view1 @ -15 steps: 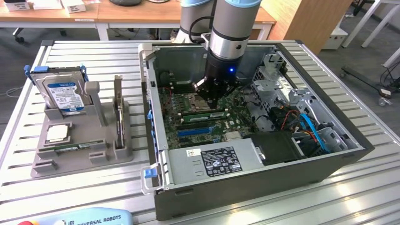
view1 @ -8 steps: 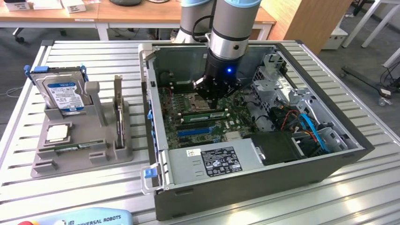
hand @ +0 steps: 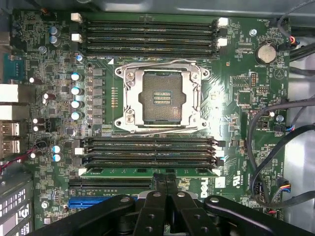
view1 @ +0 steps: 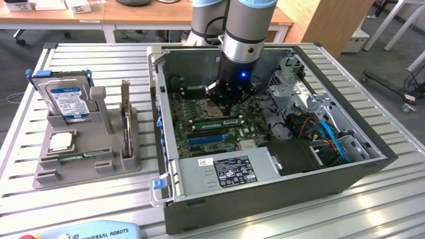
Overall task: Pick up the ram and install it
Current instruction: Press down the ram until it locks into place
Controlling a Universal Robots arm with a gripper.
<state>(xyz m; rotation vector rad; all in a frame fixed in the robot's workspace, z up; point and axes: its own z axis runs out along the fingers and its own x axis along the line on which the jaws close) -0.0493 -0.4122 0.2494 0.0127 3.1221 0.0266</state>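
One robot arm is seen reaching into one open computer case (view1: 265, 194) on a slatted table (view1: 79, 204). The gripper (hand: 166, 183) is closed, fingers pressed together, just above one green ram (hand: 147, 171) seated in a motherboard (hand: 236, 88) slot. One more ram stick (view1: 73, 158) lies in the grey holder (view1: 126, 164), beside one hard drive (view1: 66, 99).

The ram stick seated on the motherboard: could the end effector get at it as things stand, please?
Probably yes. The end effector hangs right above the ram stick, the computer case stands open, and nothing lies between them. Its jaws are shut, though, so they would need to open first.
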